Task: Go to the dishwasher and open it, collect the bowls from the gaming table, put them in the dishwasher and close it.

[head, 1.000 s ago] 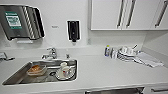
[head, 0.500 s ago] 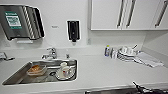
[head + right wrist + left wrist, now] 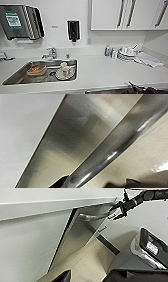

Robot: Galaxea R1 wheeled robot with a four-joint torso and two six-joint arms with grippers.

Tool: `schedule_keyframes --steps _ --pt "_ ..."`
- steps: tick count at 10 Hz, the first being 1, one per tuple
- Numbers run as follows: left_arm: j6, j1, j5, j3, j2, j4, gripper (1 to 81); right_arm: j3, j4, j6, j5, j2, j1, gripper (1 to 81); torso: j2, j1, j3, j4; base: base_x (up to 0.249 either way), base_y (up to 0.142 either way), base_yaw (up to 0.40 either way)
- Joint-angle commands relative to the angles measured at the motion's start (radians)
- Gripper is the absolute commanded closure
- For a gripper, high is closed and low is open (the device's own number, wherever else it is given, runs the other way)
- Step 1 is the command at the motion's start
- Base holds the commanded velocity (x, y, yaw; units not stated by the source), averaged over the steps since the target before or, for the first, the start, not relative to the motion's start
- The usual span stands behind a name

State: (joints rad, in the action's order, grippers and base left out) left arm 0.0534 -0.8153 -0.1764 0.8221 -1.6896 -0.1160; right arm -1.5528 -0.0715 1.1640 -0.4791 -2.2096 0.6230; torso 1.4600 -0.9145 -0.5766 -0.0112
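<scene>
Dishwasher (image 3: 75, 235), steel-fronted, sits under the white counter (image 3: 112, 72), right of the sink (image 3: 42, 72). The right gripper (image 3: 117, 209) is at its bar handle (image 3: 110, 151); its grip cannot be made out. The left gripper's state is likewise unclear.

A dark part of the robot's right arm (image 3: 147, 89) now rises a little higher above the counter (image 3: 105, 72) front edge at the lower right of the head view; a second ago barely any showed
</scene>
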Motion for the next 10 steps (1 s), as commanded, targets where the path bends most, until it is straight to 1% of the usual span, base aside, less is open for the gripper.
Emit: schedule_keyframes --steps 1,4,6,8,10 --pt "0.008 0.084 -0.012 -0.035 0.040 -0.007 1.0 -0.019 0.007 0.029 -0.033 0.011 -0.130 1.0 0.000 0.000 0.000 0.000 0.000 0.000 0.000" --pt "0.006 0.084 -0.012 -0.035 0.037 -0.005 1.0 -0.105 -0.017 0.031 -0.036 -0.077 -0.087 1.0 0.000 0.000 0.000 0.000 0.000 0.000 0.000" --pt "0.006 0.084 -0.012 -0.032 0.037 -0.007 1.0 -0.142 -0.028 0.029 -0.035 -0.106 -0.051 1.0 0.000 0.000 0.000 0.000 0.000 0.000 0.000" --pt "0.008 0.084 -0.012 -0.027 0.028 -0.007 1.0 -0.130 -0.045 0.019 -0.036 -0.095 -0.018 1.0 0.000 0.000 0.000 0.000 0.000 0.000 0.000" --pt "0.014 0.084 -0.012 -0.027 0.020 -0.008 1.0 -0.060 -0.125 0.020 -0.038 -0.040 0.022 1.0 0.000 0.000 0.000 0.000 0.000 0.000 0.000"
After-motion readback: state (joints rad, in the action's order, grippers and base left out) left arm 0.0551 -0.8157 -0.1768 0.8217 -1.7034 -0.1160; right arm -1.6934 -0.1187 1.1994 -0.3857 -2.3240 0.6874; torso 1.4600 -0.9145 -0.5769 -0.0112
